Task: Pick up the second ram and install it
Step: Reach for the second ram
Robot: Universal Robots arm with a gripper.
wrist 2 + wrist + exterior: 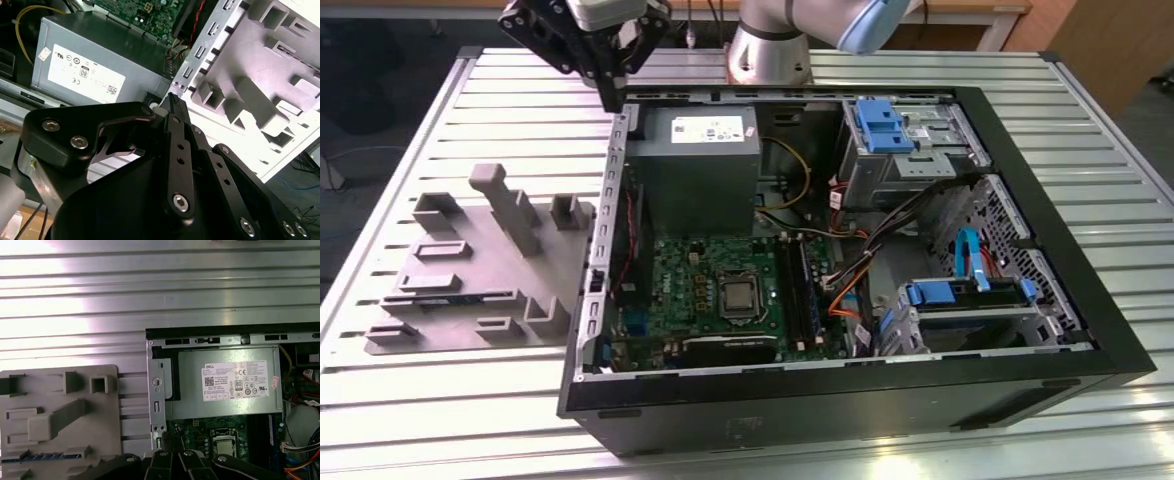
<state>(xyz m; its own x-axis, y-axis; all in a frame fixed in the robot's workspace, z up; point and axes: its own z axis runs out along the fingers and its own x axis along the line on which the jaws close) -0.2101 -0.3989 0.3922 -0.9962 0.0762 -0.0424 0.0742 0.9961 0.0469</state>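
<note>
The second ram (447, 297) is a thin dark stick lying in a slot near the front of the grey fixture (467, 250), on the exterior view's left. In the first wrist view the ram (42, 456) appears as a bluish strip in that fixture (60, 415). My gripper (611, 100) hangs high above the table at the back corner of the open computer case (854, 395), well away from the ram. Its fingers (172, 100) meet at the tips with nothing between them. The long black memory slots (794, 285) sit on the green motherboard (707, 290).
The grey power supply (696, 165) lies just below the gripper inside the case. Blue drive brackets (961, 290) and bundled cables (854, 270) fill the case's right half. Upright grey blocks (507, 205) stand on the fixture. The slatted metal table (454, 400) surrounds everything.
</note>
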